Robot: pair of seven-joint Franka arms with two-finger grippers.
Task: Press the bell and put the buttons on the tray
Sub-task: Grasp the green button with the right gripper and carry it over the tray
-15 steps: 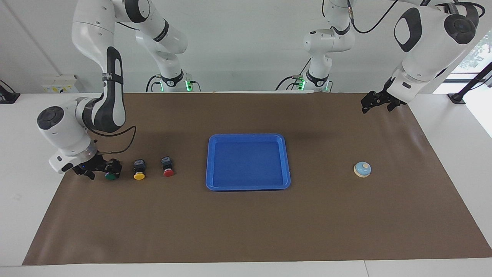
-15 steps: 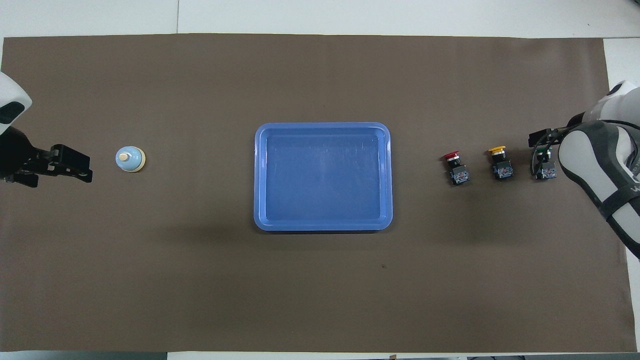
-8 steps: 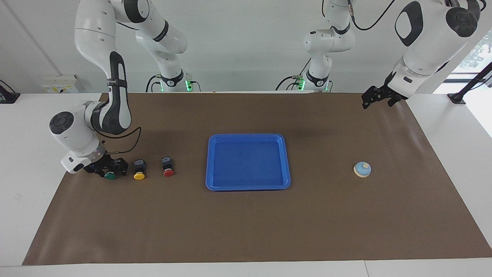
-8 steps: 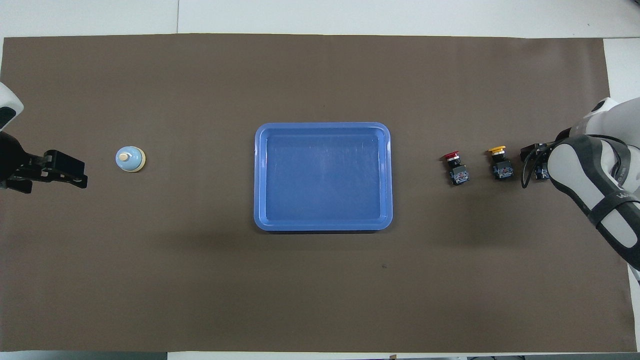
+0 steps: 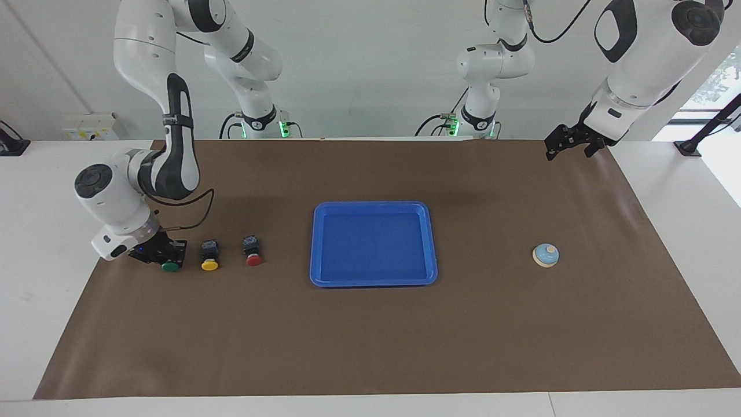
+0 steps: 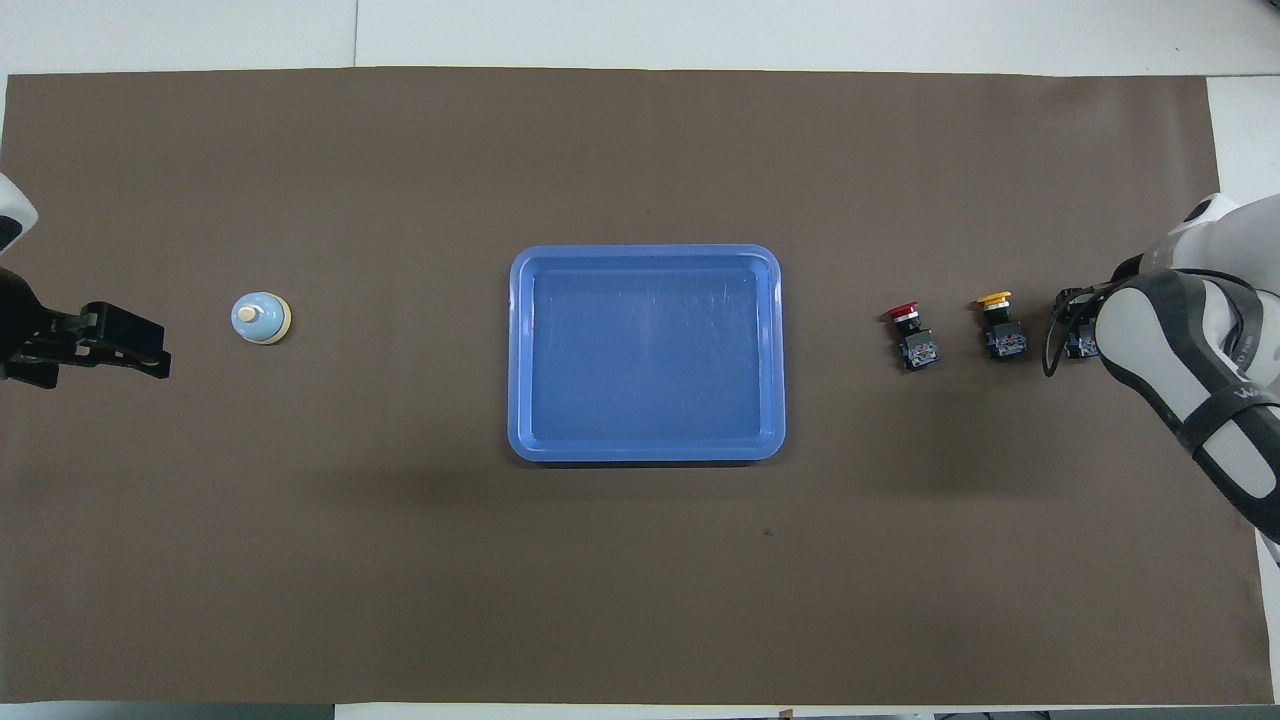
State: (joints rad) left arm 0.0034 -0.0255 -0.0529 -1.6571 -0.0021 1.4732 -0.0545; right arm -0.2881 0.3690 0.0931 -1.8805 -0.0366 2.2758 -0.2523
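Right tool (image 5: 168, 255) sits low at the green button (image 5: 169, 267), grip unreadable. Yellow button (image 5: 209, 264) and red button (image 5: 253, 260) lie beside it — tray (image 5: 373, 281) holds nothing; bell (image 5: 546, 255) untouched, left tool (image 5: 564, 143) waiting aloft — all three placements remain.

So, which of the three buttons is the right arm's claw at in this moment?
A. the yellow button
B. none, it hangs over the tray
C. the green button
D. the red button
C: in the facing view the right claw is down at the green button, at the right arm's end of the row, while the yellow button and the red button stand free beside it.
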